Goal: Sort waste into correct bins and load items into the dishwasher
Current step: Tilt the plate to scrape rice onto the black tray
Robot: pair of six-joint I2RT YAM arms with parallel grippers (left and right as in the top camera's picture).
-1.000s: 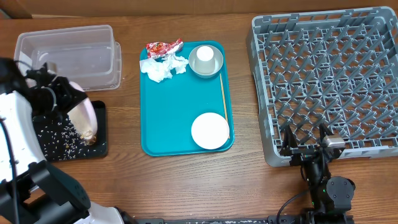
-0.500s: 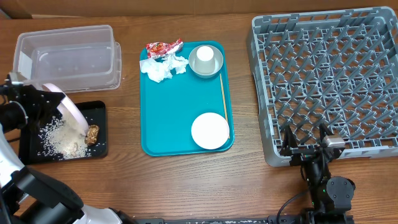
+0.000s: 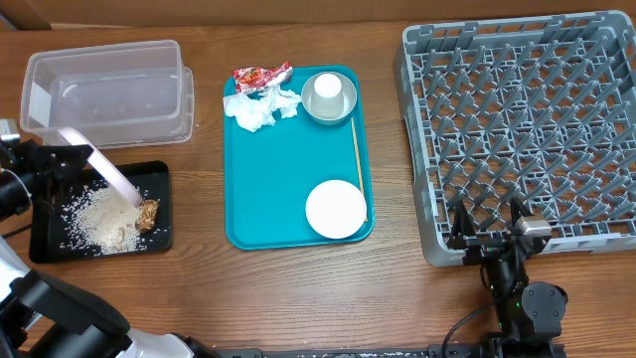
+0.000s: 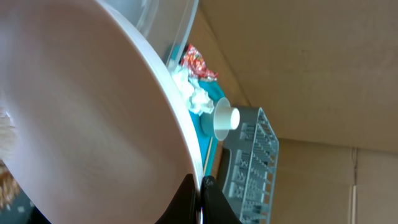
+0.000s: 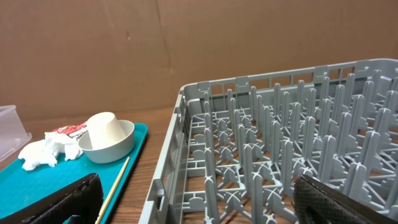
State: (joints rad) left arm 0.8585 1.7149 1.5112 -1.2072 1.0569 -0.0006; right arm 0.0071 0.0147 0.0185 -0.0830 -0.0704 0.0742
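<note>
My left gripper is shut on the rim of a pink plate, which it holds steeply tilted over the black tray. Rice and a brown food scrap lie on that tray. In the left wrist view the plate fills the left half of the frame, with the jaws pinching its edge. My right gripper is open and empty at the front edge of the grey dish rack; its fingers frame the rack in the right wrist view.
A clear plastic bin stands behind the black tray. A teal tray holds a red wrapper, a crumpled tissue, a bowl with a cup in it, a chopstick and a white plate.
My left arm has pulled back to the left with the plate tilting steeper. Rice and the scrap have slid off onto the black tray. The right arm has not moved.
</note>
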